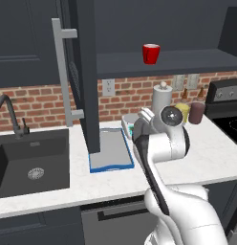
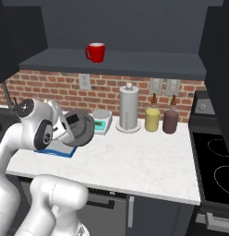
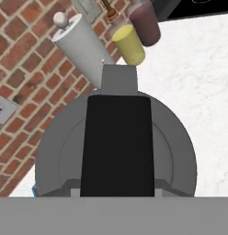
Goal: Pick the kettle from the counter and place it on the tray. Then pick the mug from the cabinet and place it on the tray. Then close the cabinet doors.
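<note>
One squat, round dark grey metal kettle (image 3: 116, 147) hangs from the fingers (image 2: 70, 125), which are partly closed on its black arched handle (image 3: 116, 142), spout pointing away. It is lifted off the worktop (image 2: 135, 161), the flat blue-rimmed grey tray (image 1: 111, 150) just below and beside it. One small red mug (image 2: 95, 52) waits on the cabinet shelf (image 2: 116, 62). One white paper-towel roll (image 2: 128, 108) and two jars (image 2: 152, 119) stand behind.

No text, label, brand, number or sign can be read anywhere in these views; the small kitchen scale (image 2: 102, 120), the yellow jar (image 2: 152, 119) and the maroon jar (image 2: 171, 121) carry no legible markings
</note>
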Available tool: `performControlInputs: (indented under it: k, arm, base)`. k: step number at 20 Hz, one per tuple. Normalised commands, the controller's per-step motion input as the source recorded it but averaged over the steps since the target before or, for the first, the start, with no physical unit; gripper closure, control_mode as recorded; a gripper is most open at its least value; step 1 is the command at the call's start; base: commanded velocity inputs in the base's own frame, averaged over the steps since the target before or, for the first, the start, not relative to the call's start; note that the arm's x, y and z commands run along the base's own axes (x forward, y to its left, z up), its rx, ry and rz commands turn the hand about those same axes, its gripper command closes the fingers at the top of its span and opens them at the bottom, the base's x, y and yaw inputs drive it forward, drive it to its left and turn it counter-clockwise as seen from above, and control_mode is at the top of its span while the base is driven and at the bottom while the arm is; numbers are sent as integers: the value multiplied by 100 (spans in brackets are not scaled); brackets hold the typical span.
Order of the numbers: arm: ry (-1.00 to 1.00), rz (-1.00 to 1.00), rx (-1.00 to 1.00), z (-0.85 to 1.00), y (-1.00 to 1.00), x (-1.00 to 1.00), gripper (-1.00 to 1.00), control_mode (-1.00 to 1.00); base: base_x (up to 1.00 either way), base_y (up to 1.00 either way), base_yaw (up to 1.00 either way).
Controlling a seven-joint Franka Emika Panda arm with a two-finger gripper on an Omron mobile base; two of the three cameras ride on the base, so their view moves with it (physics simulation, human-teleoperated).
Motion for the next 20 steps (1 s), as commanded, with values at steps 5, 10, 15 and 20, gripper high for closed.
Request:
performControlInputs:
  k: [5,10,15,20]
  arm:
    - [5,20,8,-1,55,28,100,-100]
    - [0,9,1,-19,57,55,100,-100]
    - [5,0,0,-34,42,76,100,-100]
    - [12,0,2,-18,14,68,100,-100]
  base:
    - [0,0,0]
    - [0,0,0]
    - [0,0,0]
    - [0,0,0]
